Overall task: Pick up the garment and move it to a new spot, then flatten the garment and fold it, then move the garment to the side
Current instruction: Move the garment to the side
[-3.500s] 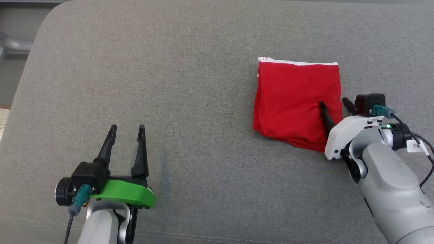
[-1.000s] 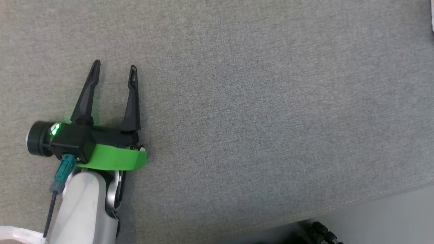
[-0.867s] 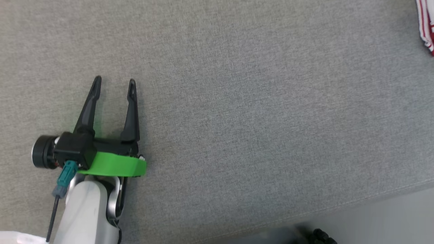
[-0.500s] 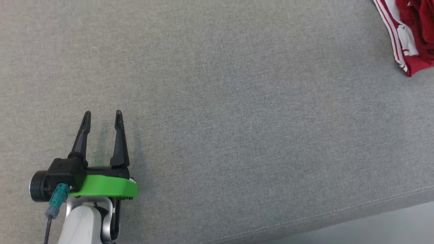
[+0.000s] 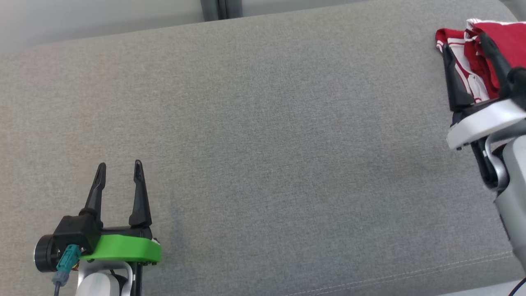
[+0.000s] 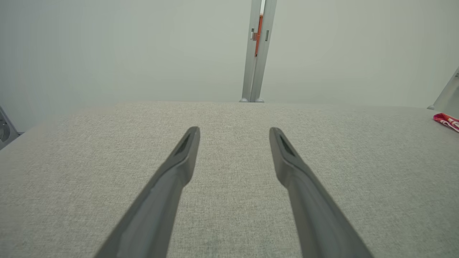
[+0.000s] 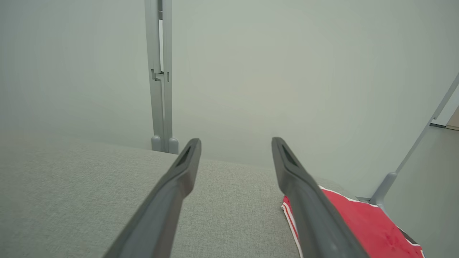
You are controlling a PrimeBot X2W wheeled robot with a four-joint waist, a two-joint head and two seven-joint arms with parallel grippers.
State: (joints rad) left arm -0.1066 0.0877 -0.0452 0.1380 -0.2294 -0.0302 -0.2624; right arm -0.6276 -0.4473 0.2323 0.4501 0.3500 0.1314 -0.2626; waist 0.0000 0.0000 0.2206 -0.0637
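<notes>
In the head view the garment [image 5: 511, 37] at the far right runs off the right edge and lies partly behind the right end effector [image 5: 463, 46], so whether the fingers [image 5: 454, 82] touch it cannot be told. In the left wrist view it's a sliver at the right edge, too small to read; in the right wrist view a finger [image 7: 312, 200] covers its left side.

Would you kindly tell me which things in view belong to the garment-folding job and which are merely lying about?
Belongs to the job:
- red garment with white stripes, folded at the far right
- right end effector, open, beside it
- left end effector, open
- grey padded surface, the work area

Just there:
- metal post behind the surface
- pale wall
</notes>
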